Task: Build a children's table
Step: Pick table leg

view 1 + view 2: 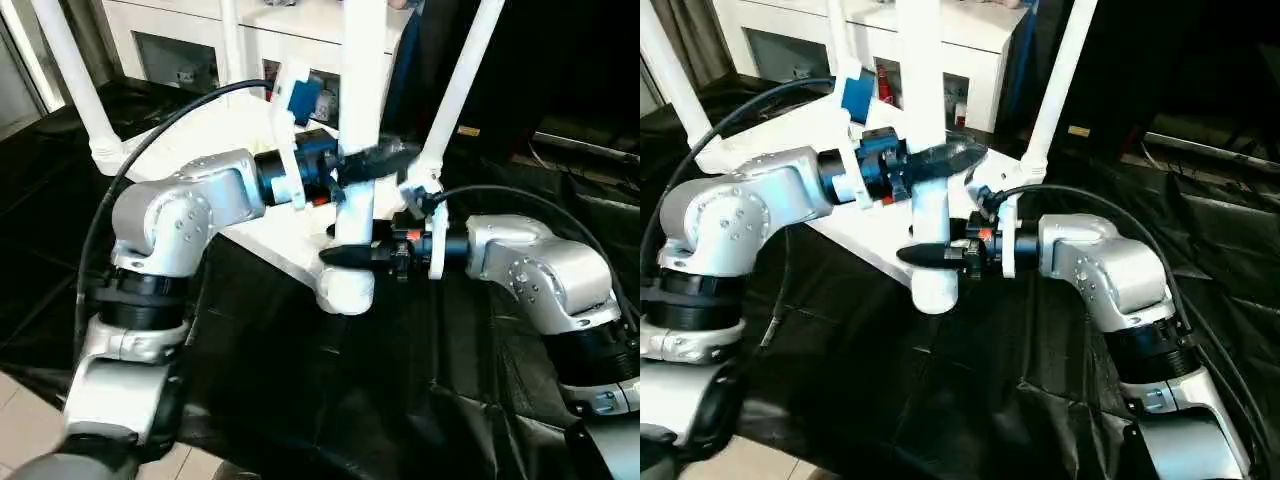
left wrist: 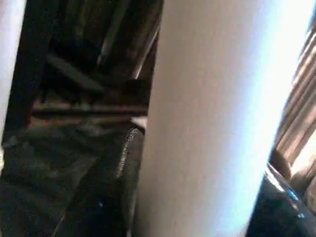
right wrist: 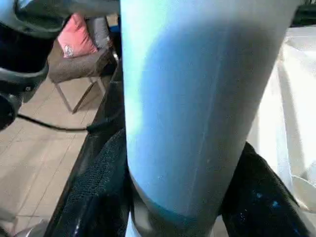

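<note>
The white tabletop (image 1: 268, 236) lies upside down on black sheeting. Three legs stand in its corner sockets: far left (image 1: 75, 80), back (image 1: 231, 40) and right (image 1: 458, 95). The nearest leg (image 1: 363, 60) stands upright in the front corner socket (image 1: 347, 290). Both grippers hold this leg. My left gripper (image 1: 378, 160) is shut on it higher up, its dark fingers (image 2: 111, 177) pressed against the tube. My right gripper (image 1: 346, 252) is shut on it lower down, just above the socket, with its fingers (image 3: 96, 192) on either side of the leg (image 3: 197, 98).
Black sheeting (image 1: 300, 390) covers the work table around the tabletop. A white cabinet with glass doors (image 1: 190, 45) stands close behind. Black cables (image 1: 150, 140) loop over both forearms. Light tiled floor (image 1: 30, 420) shows at the near left.
</note>
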